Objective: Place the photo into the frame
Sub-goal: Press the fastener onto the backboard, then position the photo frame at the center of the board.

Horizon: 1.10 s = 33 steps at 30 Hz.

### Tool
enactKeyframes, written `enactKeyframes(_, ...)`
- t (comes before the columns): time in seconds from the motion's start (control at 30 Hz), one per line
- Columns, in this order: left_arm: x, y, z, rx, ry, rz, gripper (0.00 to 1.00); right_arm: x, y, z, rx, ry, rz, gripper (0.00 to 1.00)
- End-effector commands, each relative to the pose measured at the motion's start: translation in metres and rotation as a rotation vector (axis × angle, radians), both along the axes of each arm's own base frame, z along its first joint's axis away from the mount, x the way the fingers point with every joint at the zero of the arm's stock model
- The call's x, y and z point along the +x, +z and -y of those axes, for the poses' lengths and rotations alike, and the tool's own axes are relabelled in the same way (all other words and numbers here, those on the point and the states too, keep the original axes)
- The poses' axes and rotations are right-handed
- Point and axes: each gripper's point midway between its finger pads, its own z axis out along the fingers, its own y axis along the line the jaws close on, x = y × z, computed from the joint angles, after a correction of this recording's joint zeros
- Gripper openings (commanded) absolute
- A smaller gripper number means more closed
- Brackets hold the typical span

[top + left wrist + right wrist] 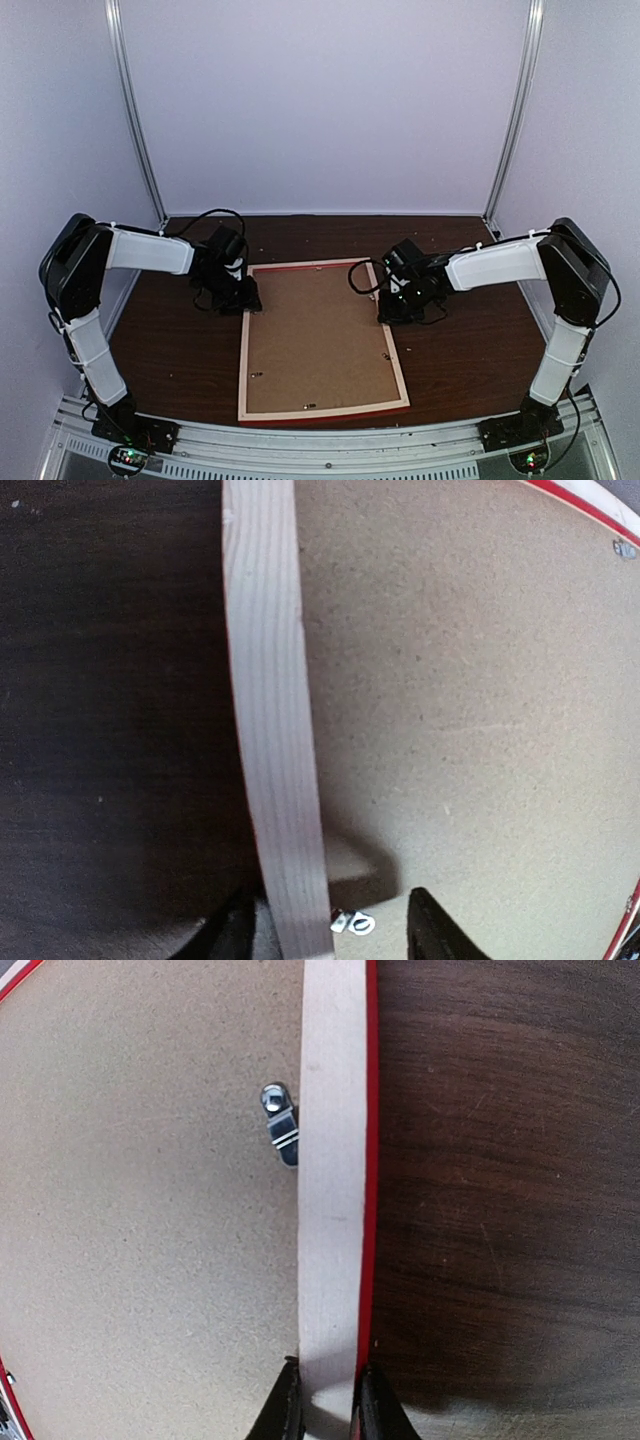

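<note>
One frame (243, 360), one backing board (318, 340).
Right hand (322, 1395) grips one rail; left hand (332, 920) straddles the opposite rail, fingers wide.

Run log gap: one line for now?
frame face-down, backing board in | left gripper open astride left rail | right gripper shut on right rail | photo not visible

From high behind the near edge, my top camera looks down across the dark wooden surface (470, 360). Both wrist cameras face straight down, close, onto opposite side rails of the pale-backed red rectangular frame (322, 410).
</note>
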Motion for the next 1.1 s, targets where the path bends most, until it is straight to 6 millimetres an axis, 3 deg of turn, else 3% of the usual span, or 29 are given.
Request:
enactKeyframes(0.0,0.008,0.02,-0.002,-0.004,-0.002,0.043,0.58,-0.007,-0.025,0.008,-0.037,-0.011,-0.077,0.03)
enactKeyframes(0.23,0.002,0.037,0.006,-0.064,-0.07,0.065,0.75,0.005,-0.025,0.018,-0.025,-0.061,-0.076,0.0)
enactKeyframes(0.43,-0.021,0.031,0.018,-0.148,-0.141,0.037,0.84,0.021,-0.03,0.026,0.034,-0.129,-0.084,0.0)
enactKeyframes(0.77,-0.054,0.022,0.012,-0.08,-0.289,0.036,0.89,0.042,-0.027,0.051,0.055,-0.22,-0.062,0.0)
enactKeyframes(1.07,-0.057,0.021,0.016,-0.06,-0.408,0.069,0.91,0.038,-0.019,0.054,0.02,-0.118,-0.066,0.0)
